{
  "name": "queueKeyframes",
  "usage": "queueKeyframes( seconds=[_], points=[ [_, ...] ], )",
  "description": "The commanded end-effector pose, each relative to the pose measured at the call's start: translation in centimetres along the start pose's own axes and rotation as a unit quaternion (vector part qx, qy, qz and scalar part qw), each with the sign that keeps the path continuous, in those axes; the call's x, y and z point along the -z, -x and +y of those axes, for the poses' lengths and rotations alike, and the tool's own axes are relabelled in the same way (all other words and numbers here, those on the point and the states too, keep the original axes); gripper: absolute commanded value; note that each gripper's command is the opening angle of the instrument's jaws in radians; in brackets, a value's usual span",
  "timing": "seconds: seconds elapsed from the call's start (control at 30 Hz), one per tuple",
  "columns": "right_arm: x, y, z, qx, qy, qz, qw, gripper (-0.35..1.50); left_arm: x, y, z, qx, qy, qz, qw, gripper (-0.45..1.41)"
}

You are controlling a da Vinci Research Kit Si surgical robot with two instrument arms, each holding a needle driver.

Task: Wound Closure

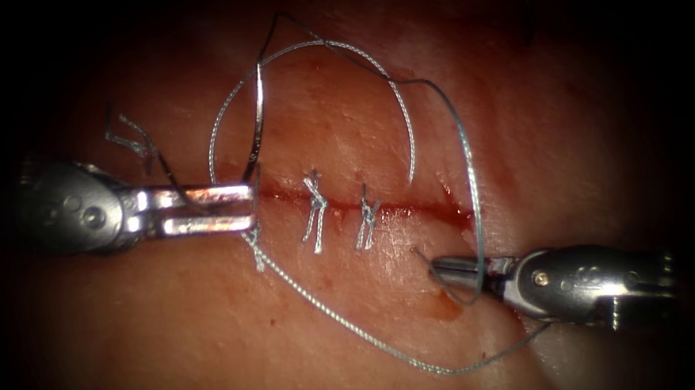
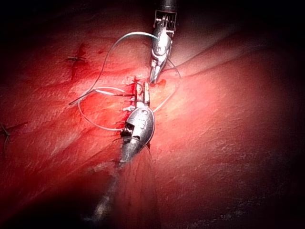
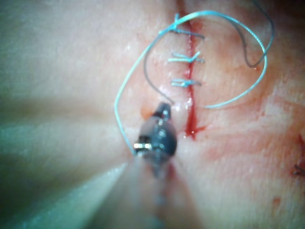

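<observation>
Tissue (image 1: 213,353): pork belly lay across the whole field, pale and glistening, its edges lost in shadow on every side.
Cut (image 1: 412,207): it ran left to right across the middle of the endoscope view, a dark red line; its left end was hidden behind the left tool's jaws.
Red fluid (image 1: 448,305): it pooled along the cut and lay in a small patch just near of the right tool's tip.
Left tool (image 1: 249,206): it came in from the left and lay level along the cut; its two jaws stood slightly apart in parallel, and the needle's middle passed between them, though whether they actually gripped it could not be made out.
Right tool (image 1: 440,269): it came in from the right, on the near side of the cut; its jaws were closed on the thread close to their tip.
Thread (image 1: 354,322): a long strand swept in a wide loop far of the cut, down past the right tool and back along the near side; where it ended was hard to follow.
Needle (image 1: 257,112): part of it stood up as a thin curved sliver from the cut's left end toward the far side; its tip could not be told from the thread there, nor whether it sat in the tissue.
Stitches (image 1: 315,208): two knotted ones crossed the cut between the tools, short tails pointing near.
Cut end of thread (image 1: 130,139): a small kinked piece lay far of the left tool.
</observation>
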Motion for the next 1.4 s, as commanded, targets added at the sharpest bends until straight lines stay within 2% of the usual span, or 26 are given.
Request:
queueKeyframes(
  seconds=[0.03,0.27,0.3,0.33,0.37,0.4,0.43,0.53,0.63,0.83,0.9,0.93,0.97,1.0,1.03,1.07,1.17,1.2,1.4],
  points=[
    [0.03,-0.10,-0.16,-0.001,-0.008,0.002,1.000,-0.35,-0.06,0.06,0.02,0.000,0.001,0.001,1.000,-0.45],
    [0.18,-0.30,-0.35,-0.003,-0.014,0.002,1.000,-0.35,-0.07,0.06,0.02,0.000,0.003,0.002,1.000,-0.45],
    [0.11,-0.29,-0.32,-0.004,0.002,0.000,1.000,-0.13,-0.07,0.06,0.02,0.000,0.002,0.002,1.000,-0.45],
    [0.06,-0.27,-0.29,-0.005,0.011,-0.001,1.000,0.37,-0.07,0.06,0.02,0.000,0.004,0.003,1.000,-0.45],
    [0.03,-0.23,-0.26,-0.004,0.019,-0.003,1.000,0.69,-0.07,0.06,0.02,-0.001,0.004,0.003,1.000,-0.45],
    [0.00,-0.19,-0.23,-0.004,0.022,-0.001,1.000,0.91,-0.07,0.06,0.03,-0.001,0.004,0.003,1.000,-0.45],
    [-0.03,-0.15,-0.19,-0.006,0.026,-0.003,1.000,1.03,-0.07,0.06,0.03,-0.001,0.004,0.003,1.000,-0.45],
    [-0.08,-0.01,-0.02,-0.022,0.049,-0.015,0.998,1.20,-0.07,0.06,0.03,-0.001,0.004,0.003,1.000,-0.45],
    [-0.14,-0.01,0.07,-0.027,0.058,-0.017,0.998,1.20,-0.08,0.06,0.03,-0.001,0.003,0.003,1.000,-0.45],
    [-0.34,-0.09,0.05,-0.030,0.059,-0.009,0.998,1.20,-0.08,0.07,0.04,-0.001,0.003,0.003,1.000,-0.45],
    [-0.45,-0.13,0.05,-0.031,0.052,-0.007,0.998,1.08,-0.07,0.07,0.04,-0.001,0.004,0.003,1.000,-0.45],
    [-0.45,-0.13,0.05,-0.031,0.052,-0.007,0.998,1.08,-0.07,0.07,0.04,-0.001,0.004,0.003,1.000,-0.45],
    [-0.48,-0.13,0.06,-0.031,0.049,-0.006,0.998,0.96,-0.07,0.07,0.04,-0.001,0.004,0.003,1.000,-0.45],
    [-0.49,-0.12,0.06,-0.031,0.047,-0.006,0.998,0.76,-0.07,0.07,0.04,-0.001,0.004,0.003,1.000,-0.45],
    [-0.49,-0.11,0.06,-0.030,0.033,-0.004,0.999,0.29,-0.07,0.07,0.04,-0.001,0.004,0.003,1.000,-0.45],
    [-0.48,-0.07,0.07,-0.028,0.007,-0.002,1.000,-0.35,-0.06,0.07,0.04,-0.001,0.004,0.003,1.000,-0.45],
    [-0.43,0.01,0.09,-0.023,0.008,-0.017,1.000,-0.35,-0.06,0.06,0.04,-0.001,0.004,0.003,1.000,-0.45],
    [-0.32,0.05,0.08,-0.021,0.005,-0.016,1.000,-0.35,-0.06,0.06,0.04,-0.001,0.004,0.003,1.000,-0.45],
    [0.03,-0.05,-0.05,-0.022,0.007,-0.016,1.000,-0.35,-0.06,0.06,0.04,-0.001,0.004,0.003,1.000,-0.45]
  ],
)
